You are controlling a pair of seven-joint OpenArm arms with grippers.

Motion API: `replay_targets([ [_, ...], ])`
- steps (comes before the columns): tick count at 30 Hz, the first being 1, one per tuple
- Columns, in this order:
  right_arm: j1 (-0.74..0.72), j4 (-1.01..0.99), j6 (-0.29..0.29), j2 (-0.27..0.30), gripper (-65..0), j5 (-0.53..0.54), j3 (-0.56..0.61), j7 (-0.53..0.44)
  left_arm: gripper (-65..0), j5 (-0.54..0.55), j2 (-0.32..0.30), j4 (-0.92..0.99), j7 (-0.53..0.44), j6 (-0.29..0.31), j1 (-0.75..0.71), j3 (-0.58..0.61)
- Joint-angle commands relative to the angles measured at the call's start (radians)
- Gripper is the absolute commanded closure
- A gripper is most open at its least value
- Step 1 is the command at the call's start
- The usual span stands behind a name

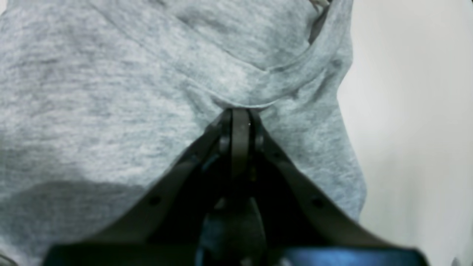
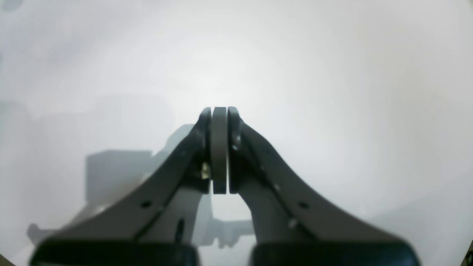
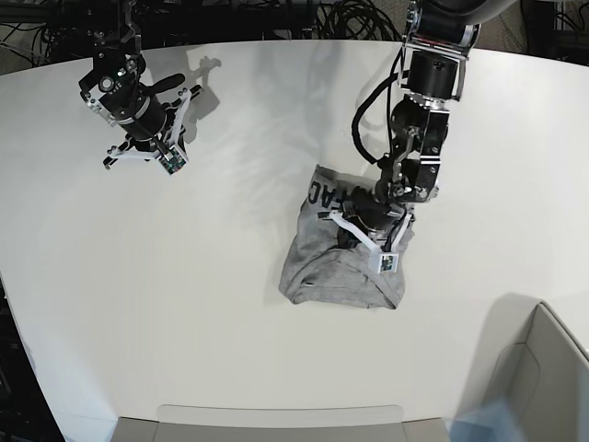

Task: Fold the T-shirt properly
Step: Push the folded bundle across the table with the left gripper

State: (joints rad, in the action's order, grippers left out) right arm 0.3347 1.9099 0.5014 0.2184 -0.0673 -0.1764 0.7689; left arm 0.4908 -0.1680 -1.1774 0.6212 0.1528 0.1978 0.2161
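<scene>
In the base view, black block capitals stand on the grey T-shirt (image 3: 336,276), near its 11 o'clock edge. The letters "FAC" (image 3: 335,196) can be made out, though the folds bend them and the exact reading is uncertain. The left arm (image 3: 419,138) covers the cloth toward 1 o'clock, so whether the word runs on there cannot be told. A small square circuit board sits at the 5 o'clock end of the left jaws, another (image 3: 172,162) at the 5 o'clock end of the right jaws; any print on them is too small to read.
</scene>
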Motion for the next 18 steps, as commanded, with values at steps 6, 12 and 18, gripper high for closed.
replay_targets([
  [6, -0.007, 0.021, 0.003, 0.006, 0.0, 0.005, -0.004, -0.019, 0.0, -0.059, -0.127, 0.003, 0.065, -0.029, -0.045, -0.091],
  [12, -0.007, 0.021, 0.003, 0.006, 0.0, 0.005, -0.004, -0.019, 0.0, -0.059, -0.227, 0.003, 0.07, -0.028, -0.047, -0.148],
  [18, -0.006, 0.021, 0.003, 0.008, 0.0, 0.005, -0.004, -0.019, 0.0, -0.059, -0.282, 0.003, 0.067, -0.028, -0.067, -0.149],
])
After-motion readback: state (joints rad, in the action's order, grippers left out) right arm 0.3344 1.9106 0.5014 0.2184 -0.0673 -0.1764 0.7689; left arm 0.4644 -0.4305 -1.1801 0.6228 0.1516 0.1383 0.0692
